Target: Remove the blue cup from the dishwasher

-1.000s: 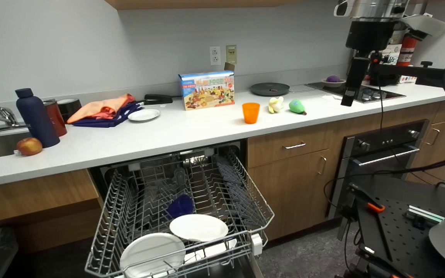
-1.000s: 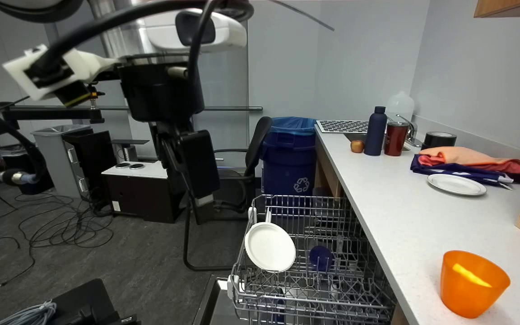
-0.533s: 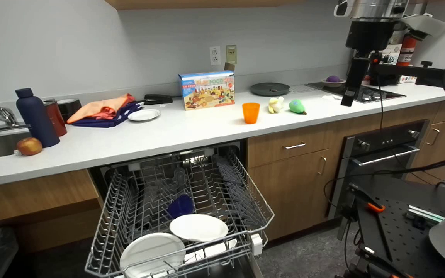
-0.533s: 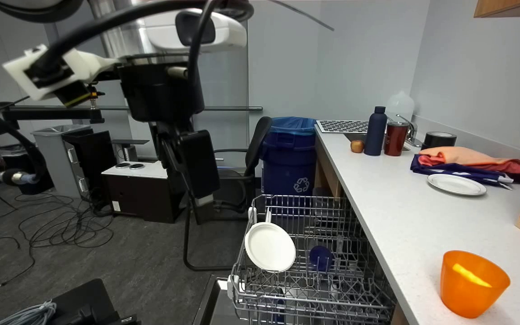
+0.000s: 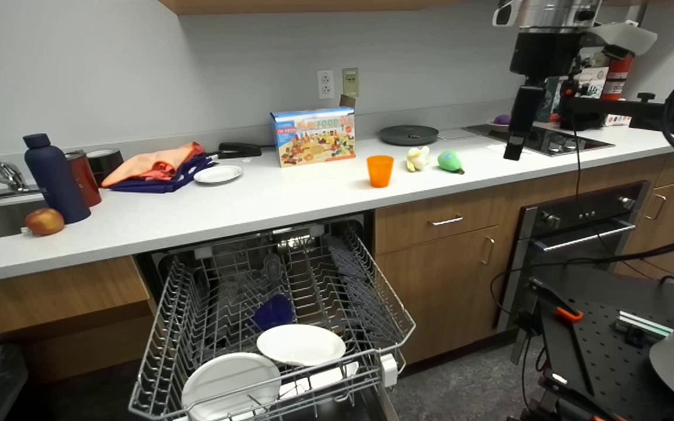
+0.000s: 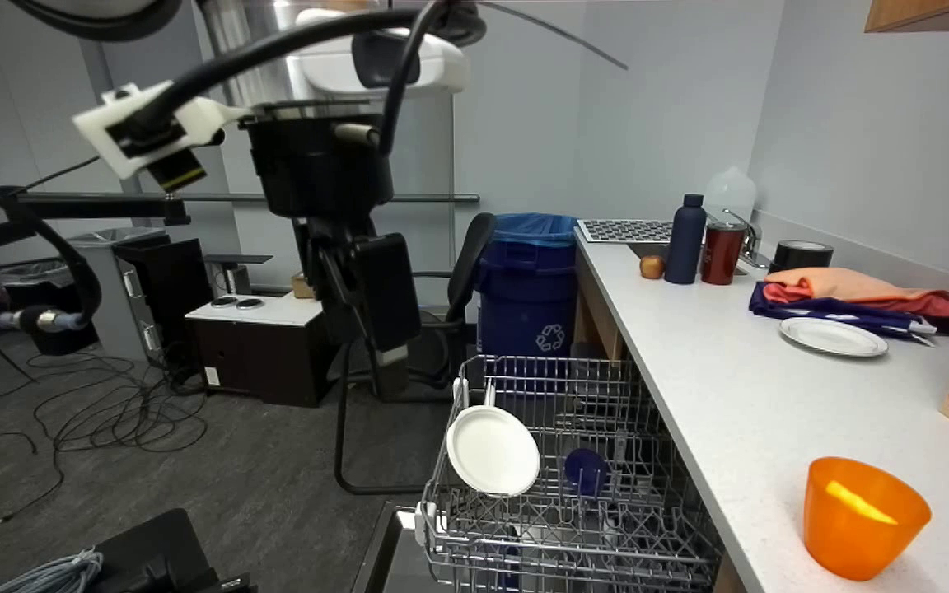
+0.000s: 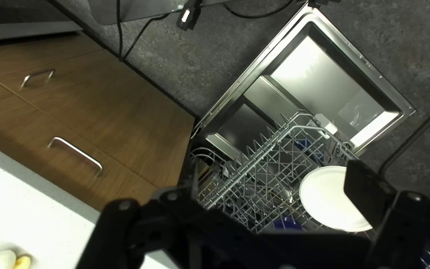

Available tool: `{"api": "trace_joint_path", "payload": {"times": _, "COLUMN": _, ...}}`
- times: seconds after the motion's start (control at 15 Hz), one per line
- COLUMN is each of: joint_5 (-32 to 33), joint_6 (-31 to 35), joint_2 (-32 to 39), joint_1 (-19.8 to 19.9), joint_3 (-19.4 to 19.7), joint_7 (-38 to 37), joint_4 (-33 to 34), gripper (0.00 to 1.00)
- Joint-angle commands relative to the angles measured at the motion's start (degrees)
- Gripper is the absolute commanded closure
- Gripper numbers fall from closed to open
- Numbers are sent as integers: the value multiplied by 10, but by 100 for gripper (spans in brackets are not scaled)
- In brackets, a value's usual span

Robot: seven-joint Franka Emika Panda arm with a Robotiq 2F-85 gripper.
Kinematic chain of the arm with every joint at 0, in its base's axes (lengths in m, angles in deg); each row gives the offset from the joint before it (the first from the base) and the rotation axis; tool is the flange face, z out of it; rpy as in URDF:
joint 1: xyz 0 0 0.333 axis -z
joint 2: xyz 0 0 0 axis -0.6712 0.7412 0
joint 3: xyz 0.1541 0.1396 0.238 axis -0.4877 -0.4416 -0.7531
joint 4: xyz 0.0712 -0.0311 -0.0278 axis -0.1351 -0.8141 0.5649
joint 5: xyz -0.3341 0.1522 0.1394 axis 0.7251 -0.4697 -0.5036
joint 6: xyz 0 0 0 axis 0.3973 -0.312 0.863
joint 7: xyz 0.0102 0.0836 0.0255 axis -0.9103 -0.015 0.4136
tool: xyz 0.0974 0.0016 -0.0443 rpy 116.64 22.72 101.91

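As we look through the wrist view, we see the gripper (image 7: 274, 179) with its two fingers (image 7: 366, 192) standing wide from each other. The blue cup (image 5: 274, 312) sits among the wires of the rack (image 5: 313, 280), inside the dishwasher (image 7: 304, 63), whose door is lowered. In both exterior views we find the gripper pointing downwards, well apart from this cup. In which manner exactly the cup is tilted, we cannot tell; in the wrist view the gripper's body covers a part of it. Near the cup we see a white plate (image 5: 301, 345), and next to this one a second plate (image 5: 230, 383). On the counter (image 5: 302, 202) we notice an orange cup (image 5: 380, 171), upright, and a play food box (image 5: 316, 137).
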Motion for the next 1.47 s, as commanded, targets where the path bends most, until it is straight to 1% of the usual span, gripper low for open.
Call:
{"api": "trace_joint_path", "payload": {"times": 0.0, "joint_5": -16, "joint_6": 17, "joint_2": 74, "joint_1": -14, "joint_3": -7, "joint_7": -15, "joint_4": 53, "gripper": 0}}
{"api": "trace_joint_path", "payload": {"times": 0.53, "joint_5": -29, "joint_6": 71, "joint_2": 195, "joint_1": -27, "joint_3": -26, "joint_7": -33, "joint_4": 140, "gripper": 0}}
{"api": "trace_joint_path", "payload": {"times": 0.6, "joint_5": -28, "joint_6": 71, "joint_2": 200, "joint_1": -27, "joint_3": -28, "joint_7": -36, "joint_4": 144, "gripper": 0}}
{"api": "trace_joint_path", "payload": {"times": 0.67, "joint_5": -19, "joint_6": 68, "joint_2": 171, "joint_1": -23, "joint_3": -24, "joint_7": -25, "joint_4": 117, "gripper": 0}}
{"api": "trace_joint_path", "payload": {"times": 0.87, "joint_5": -19, "joint_6": 69, "joint_2": 192, "joint_1": -24, "joint_3": -27, "joint_7": -29, "joint_4": 133, "gripper": 0}}
{"api": "trace_joint_path", "payload": {"times": 1.13, "joint_5": -19, "joint_6": 69, "joint_2": 195, "joint_1": -24, "joint_3": -27, "joint_7": -29, "joint_4": 135, "gripper": 0}}
{"api": "trace_joint_path", "payload": {"times": 1.4, "joint_5": -24, "joint_6": 100, "joint_2": 213, "joint_1": -27, "joint_3": -33, "joint_7": -43, "joint_4": 134, "gripper": 0}}
